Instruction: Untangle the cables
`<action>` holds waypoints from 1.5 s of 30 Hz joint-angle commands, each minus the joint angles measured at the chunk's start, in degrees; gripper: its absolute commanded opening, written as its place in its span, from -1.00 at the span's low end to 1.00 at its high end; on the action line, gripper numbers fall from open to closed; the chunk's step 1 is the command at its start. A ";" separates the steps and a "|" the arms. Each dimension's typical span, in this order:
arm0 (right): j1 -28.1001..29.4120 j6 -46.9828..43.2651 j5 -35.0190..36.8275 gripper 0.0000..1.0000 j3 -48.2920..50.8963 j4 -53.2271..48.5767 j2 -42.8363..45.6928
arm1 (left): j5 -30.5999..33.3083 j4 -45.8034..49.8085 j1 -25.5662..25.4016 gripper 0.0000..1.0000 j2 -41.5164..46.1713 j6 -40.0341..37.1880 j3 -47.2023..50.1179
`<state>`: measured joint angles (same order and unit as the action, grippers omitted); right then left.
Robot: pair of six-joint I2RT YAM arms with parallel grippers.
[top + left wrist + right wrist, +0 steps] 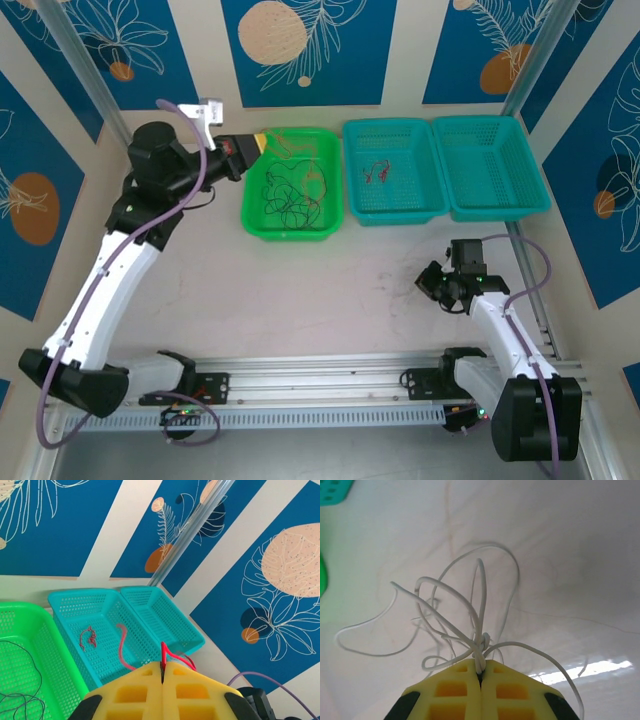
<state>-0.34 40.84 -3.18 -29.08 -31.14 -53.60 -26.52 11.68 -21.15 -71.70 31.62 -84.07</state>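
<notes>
A: Where is everything sitting?
B: In a row along the far side of the bench [330, 290]: a cable tangle [290, 195] is lying in the left basket [290, 233], a small cable [378, 173] in the middle basket [395, 217], the right basket [500, 211] just beside it

- Overhead view: bright, even and sharp, with only faint, soft shadows on the table [330, 290].
- Right wrist view: white glare streak low right, green tint at left edge, soft background.
- Left wrist view: evenly lit.
</notes>
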 commanded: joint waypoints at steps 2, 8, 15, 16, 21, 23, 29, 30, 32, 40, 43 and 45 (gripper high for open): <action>0.85 0.12 -4.82 -1.00 -2.72 1.25 0.00 | -0.76 -6.99 -3.30 -1.00 -5.72 1.15 -4.04; 1.39 0.64 -4.49 -1.00 -3.39 0.34 0.72 | -0.12 -7.81 -9.96 -1.00 -18.54 -1.49 -13.53; 1.44 2.25 -4.28 -1.00 -2.93 -0.22 2.89 | 2.04 -6.26 -15.02 -1.00 -34.55 -6.27 -26.46; 1.55 2.40 -4.26 -1.00 -2.91 -0.45 3.36 | 2.88 -6.35 -15.40 -1.00 -36.98 -6.78 -28.11; 1.49 2.09 -3.56 -1.00 -3.01 -2.88 6.50 | 7.14 -4.28 -15.75 -1.00 -47.93 -7.58 -36.85; 1.48 2.01 -3.03 -1.00 -3.00 -4.11 8.07 | 6.37 -1.26 -15.74 -1.00 -52.48 -8.60 -42.39; 1.39 2.48 -1.01 -1.00 -2.63 -6.93 12.80 | 3.95 12.48 -16.97 -0.25 -65.33 -13.66 -62.61; 1.39 2.75 -0.82 -1.00 -2.48 -7.37 13.57 | 3.42 14.68 -17.25 -0.10 -67.19 -14.41 -66.34; 1.31 2.75 -0.77 -1.00 -2.38 -8.07 14.82 | 2.72 19.52 -17.82 0.09 -70.86 -16.09 -73.85; 1.15 2.85 -0.61 -1.00 -1.52 -10.74 18.29 | 5.23 44.68 -18.05 0.95 -79.99 -28.05 -96.99; 1.17 3.45 -0.71 -1.00 -1.10 -11.64 19.20 | 7.03 51.81 -17.87 1.00 -80.15 -30.02 -96.98; 1.19 4.12 -1.25 -1.00 -0.68 -11.15 19.55 | 7.36 52.84 -18.10 1.00 -80.22 -29.06 -96.98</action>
<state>0.80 43.53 -4.05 -30.72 -40.82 -34.94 -20.95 55.16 -38.94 -150.78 5.43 -178.25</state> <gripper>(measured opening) 0.051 0.997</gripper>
